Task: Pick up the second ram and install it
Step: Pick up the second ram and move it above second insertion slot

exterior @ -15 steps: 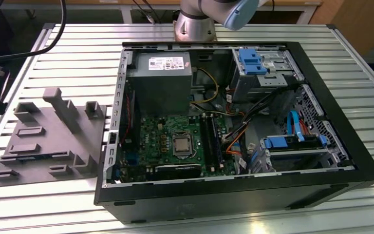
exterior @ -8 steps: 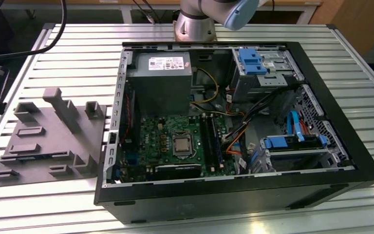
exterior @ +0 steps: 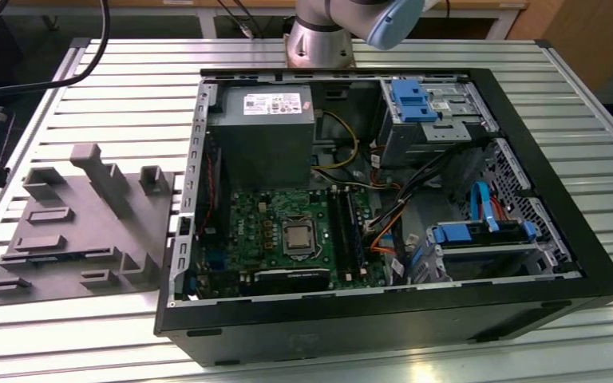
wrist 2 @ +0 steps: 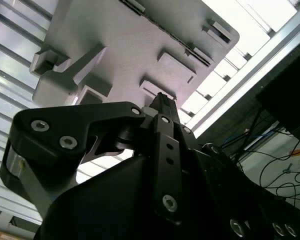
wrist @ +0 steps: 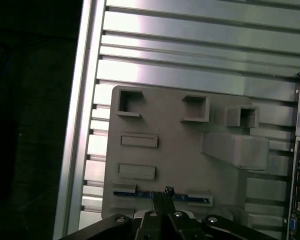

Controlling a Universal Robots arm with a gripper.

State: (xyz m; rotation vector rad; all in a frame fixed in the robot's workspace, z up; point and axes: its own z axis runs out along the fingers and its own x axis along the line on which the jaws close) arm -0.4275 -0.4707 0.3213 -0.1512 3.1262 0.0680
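The end effector (wrist: 164, 191) hangs above the grey plate (wrist: 180, 150). In the first wrist view its two fingers look pressed together with nothing between them. In the second wrist view the end effector (wrist 2: 161, 98) shows from the side, its tip pointing at the grey plate (wrist 2: 120, 45).

The memory stick (wrist: 126, 193) stands on its long edge in a slot of the plate, as a thin dark and blue strip. In the first wrist view the fingertips line up over the middle of this strip, and it runs out to either side of them. I cannot tell whether they touch it.

Further along the plate are two flat rectangular pads, a large sloped block (wrist: 235, 150) and a row of three square pockets.

The plate lies flat on the bench (exterior: 73, 335), a ribbed metal top. In the exterior view the grey plate (exterior: 83, 231) sits just beside an open computer case (exterior: 392, 327), on the exterior view's left of it.

Inside the case are a green circuit board (exterior: 269, 211) with a processor (exterior: 299, 235) and long black slots (exterior: 346, 231), a grey power supply box (exterior: 269, 132) and blue drive brackets (exterior: 413, 100).

Behind the case stands the arm's base (exterior: 322, 36).
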